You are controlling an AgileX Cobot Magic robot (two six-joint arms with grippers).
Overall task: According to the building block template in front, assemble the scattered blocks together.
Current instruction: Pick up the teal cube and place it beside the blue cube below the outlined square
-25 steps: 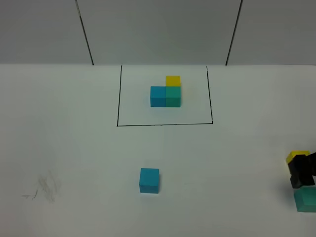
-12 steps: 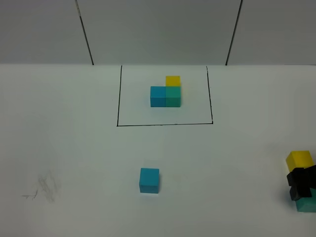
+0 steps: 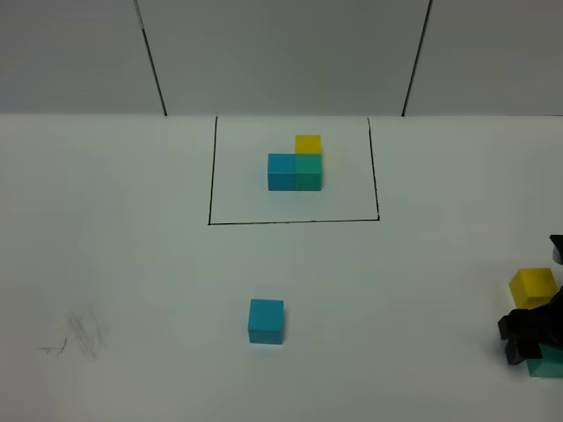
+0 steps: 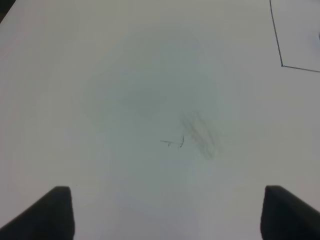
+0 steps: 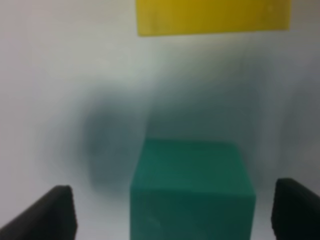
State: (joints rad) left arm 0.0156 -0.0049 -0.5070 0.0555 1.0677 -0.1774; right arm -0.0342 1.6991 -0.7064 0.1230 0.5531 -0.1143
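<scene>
"One white counter (image 3: 132, 264) — what's drawn on it?"
"A thin black rectangle (image 3: 211, 176), far middle. The building block template (image 3: 296, 167) sits inside it: blue, teal and yellow joined in an L."
"The hands?"
"Left hand (image 4: 165, 210) is spread wide over bare counter. Right hand (image 5: 175, 205) is open astride the teal cube (image 3: 552, 363) at the right edge. It's blurry, but there seem to be gaps on both sides."
"The other two?"
"Yellow cube (image 3: 533, 287) is just beyond the teal one, and the blue cube (image 3: 266, 321) is well apart, near the middle."
</scene>
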